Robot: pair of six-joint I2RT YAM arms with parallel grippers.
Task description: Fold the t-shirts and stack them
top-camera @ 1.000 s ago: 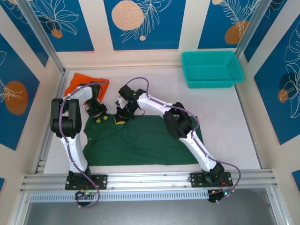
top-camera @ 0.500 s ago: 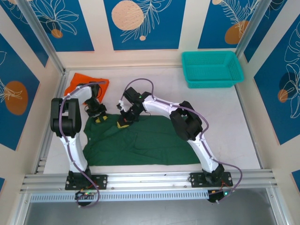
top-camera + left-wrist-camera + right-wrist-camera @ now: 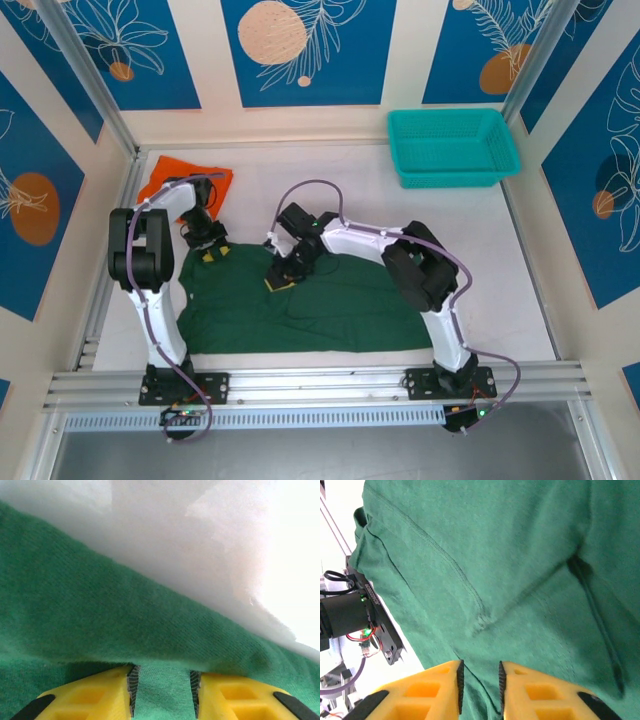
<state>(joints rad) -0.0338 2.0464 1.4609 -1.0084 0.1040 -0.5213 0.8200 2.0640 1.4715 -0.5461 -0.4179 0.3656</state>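
Green t-shirt (image 3: 320, 305) lies spread on the desk (image 3: 490, 260), toward the near edge, left of middle. My left hand (image 3: 213, 254) is on its far left corner, fingers a little apart with green cloth in the gap; can't tell if it's pinched. My right hand (image 3: 279, 284) is over the shirt's far half, fingers slightly apart above the cloth. Orange t-shirt (image 3: 165, 180) is folded in the far left corner, and the teal basket (image 3: 455, 178) is far right.
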